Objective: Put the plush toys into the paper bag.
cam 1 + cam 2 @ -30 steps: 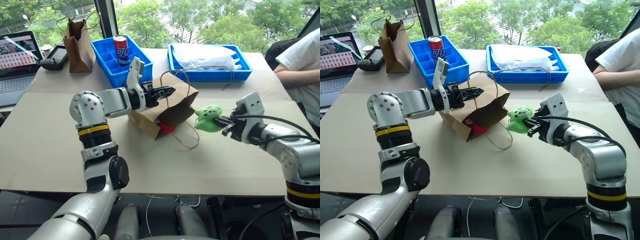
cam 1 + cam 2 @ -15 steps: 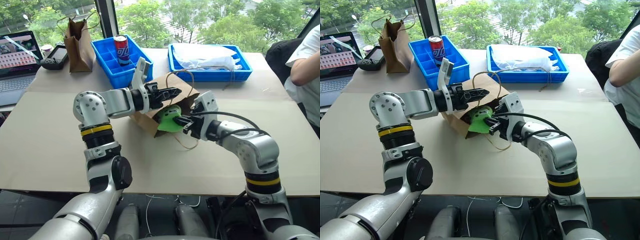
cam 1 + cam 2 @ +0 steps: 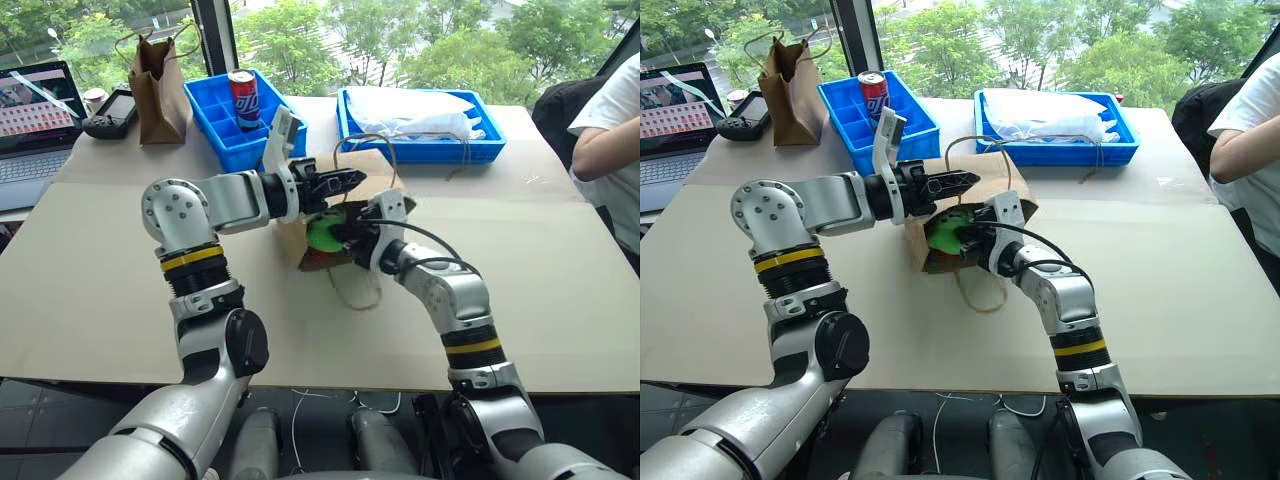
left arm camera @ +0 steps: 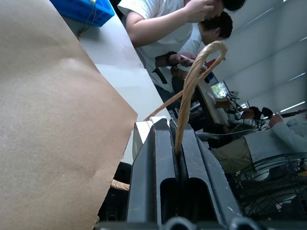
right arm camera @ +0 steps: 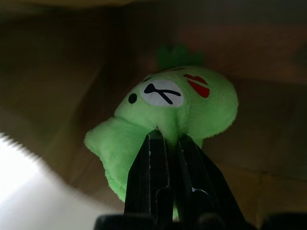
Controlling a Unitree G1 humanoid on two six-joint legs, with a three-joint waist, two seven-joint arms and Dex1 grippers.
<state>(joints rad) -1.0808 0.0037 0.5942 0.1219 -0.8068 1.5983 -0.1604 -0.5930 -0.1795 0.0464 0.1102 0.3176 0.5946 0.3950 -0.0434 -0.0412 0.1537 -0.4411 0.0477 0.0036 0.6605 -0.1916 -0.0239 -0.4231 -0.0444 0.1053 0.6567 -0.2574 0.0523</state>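
Note:
The light-brown paper bag [image 3: 386, 188] lies on its side mid-table, mouth toward me. My left gripper [image 3: 350, 179] is shut on its upper loop handle [image 4: 192, 84] and holds the mouth lifted. The light-green plush toy [image 3: 322, 234] sits in the bag's mouth, pinched from behind by my shut right gripper [image 3: 342, 237]. In the right wrist view the fingers [image 5: 156, 158] clamp the toy [image 5: 192, 103] with brown paper all around it. A bit of red [image 3: 316, 263], likely the chili toy, shows low inside the mouth.
The bag's lower loop handle [image 3: 356, 292] trails on the table toward me. At the back stand a darker brown bag [image 3: 155, 85], a blue compartment tray [image 3: 215, 118] with a red can [image 3: 243, 98], and a blue tray [image 3: 420, 150]. A laptop [image 3: 30, 115] sits far left, a person's arm [image 3: 605, 140] far right.
My right gripper has carried the green toy leftward from right of the bag into its mouth. The left gripper has kept its hold on the handle.

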